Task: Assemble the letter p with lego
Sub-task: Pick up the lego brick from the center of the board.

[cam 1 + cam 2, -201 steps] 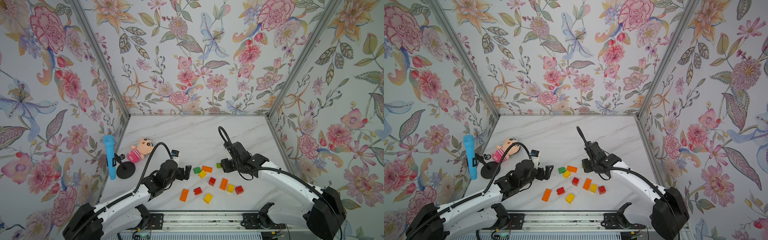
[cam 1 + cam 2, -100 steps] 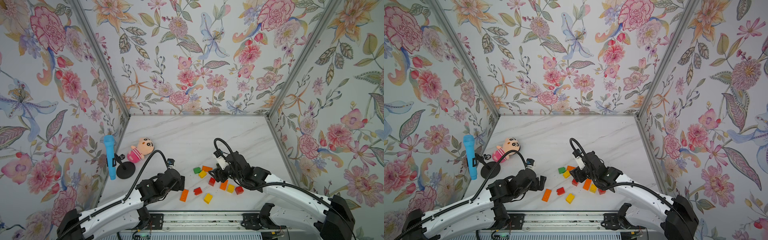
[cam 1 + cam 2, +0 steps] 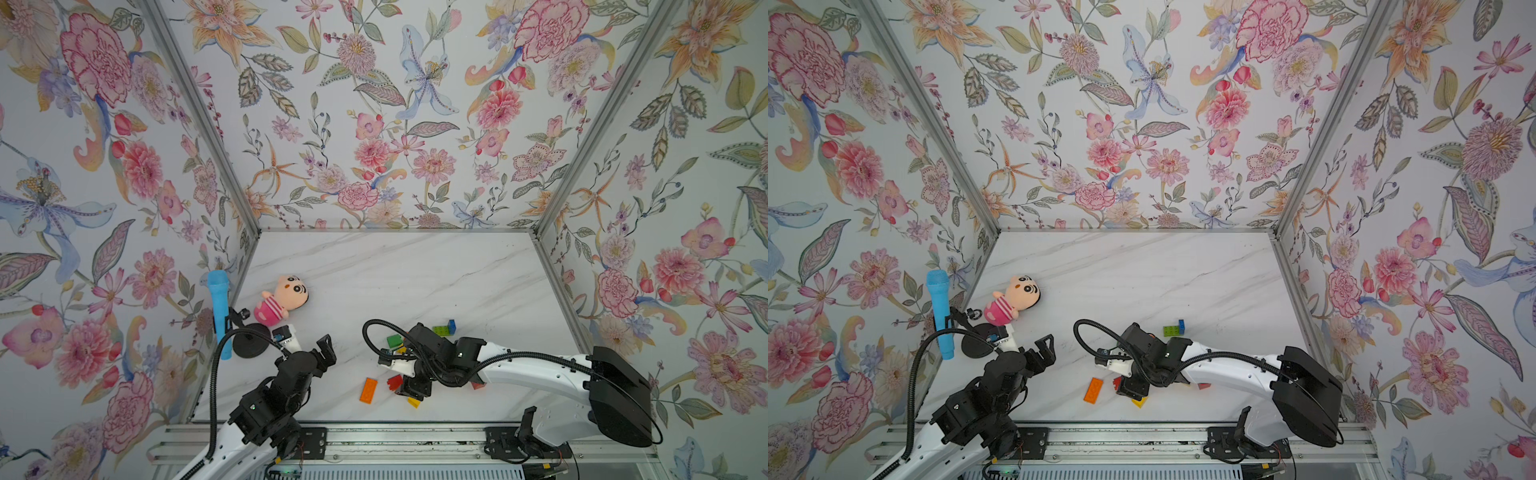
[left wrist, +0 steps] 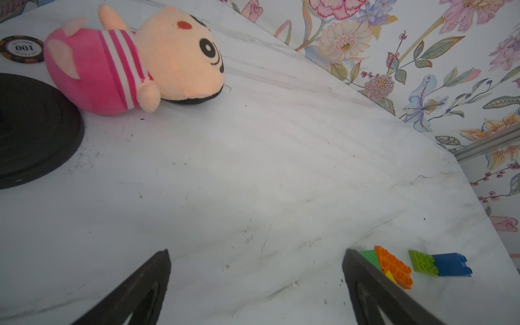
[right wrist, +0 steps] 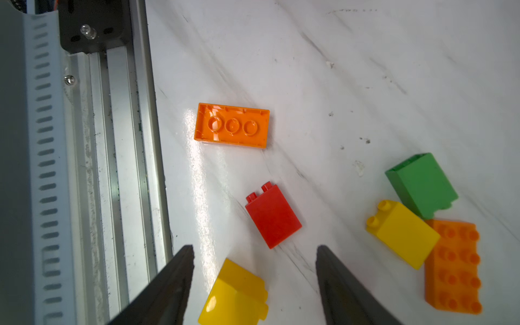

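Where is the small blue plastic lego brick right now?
In both top views the small blue plastic lego brick lies on the robot's right side, touching a lime-green studded brick, farthest back of all the bricks.

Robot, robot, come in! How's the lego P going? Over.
Left gripper open, empty. Right gripper open, yellow brick between its jaws, ungripped. Bricks scattered, no P yet. Doll well clear.
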`<state>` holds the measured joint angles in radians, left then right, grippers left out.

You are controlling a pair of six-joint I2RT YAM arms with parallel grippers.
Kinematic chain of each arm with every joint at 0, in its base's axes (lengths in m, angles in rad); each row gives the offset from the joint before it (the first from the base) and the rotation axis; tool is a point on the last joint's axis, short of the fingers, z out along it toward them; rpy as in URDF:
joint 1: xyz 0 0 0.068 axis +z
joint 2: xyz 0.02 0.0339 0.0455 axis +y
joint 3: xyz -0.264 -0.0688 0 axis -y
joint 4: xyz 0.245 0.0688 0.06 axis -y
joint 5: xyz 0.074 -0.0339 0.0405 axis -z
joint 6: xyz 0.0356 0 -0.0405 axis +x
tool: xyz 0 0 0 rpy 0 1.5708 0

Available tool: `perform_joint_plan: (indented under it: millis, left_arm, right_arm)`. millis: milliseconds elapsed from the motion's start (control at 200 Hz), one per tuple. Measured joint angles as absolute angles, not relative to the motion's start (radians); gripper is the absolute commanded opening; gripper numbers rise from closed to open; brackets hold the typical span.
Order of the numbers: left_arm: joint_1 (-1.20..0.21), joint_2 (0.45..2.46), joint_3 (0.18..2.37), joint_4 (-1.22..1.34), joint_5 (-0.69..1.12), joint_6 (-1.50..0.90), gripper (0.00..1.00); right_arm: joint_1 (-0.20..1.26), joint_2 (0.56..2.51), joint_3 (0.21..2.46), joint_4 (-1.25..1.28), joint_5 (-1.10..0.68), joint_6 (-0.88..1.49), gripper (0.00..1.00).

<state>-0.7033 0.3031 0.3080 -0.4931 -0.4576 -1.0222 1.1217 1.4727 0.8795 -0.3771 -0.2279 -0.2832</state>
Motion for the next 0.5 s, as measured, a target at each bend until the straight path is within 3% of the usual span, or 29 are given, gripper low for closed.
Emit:
perform_joint_plan:
  millis: [495]
  left_arm:
    - [-0.700, 0.279, 0.282, -0.426, -0.451, -0.946, 0.99]
  right_arm:
    - [1.083, 1.705, 1.035, -0.481, -0.230, -0.485, 0.68]
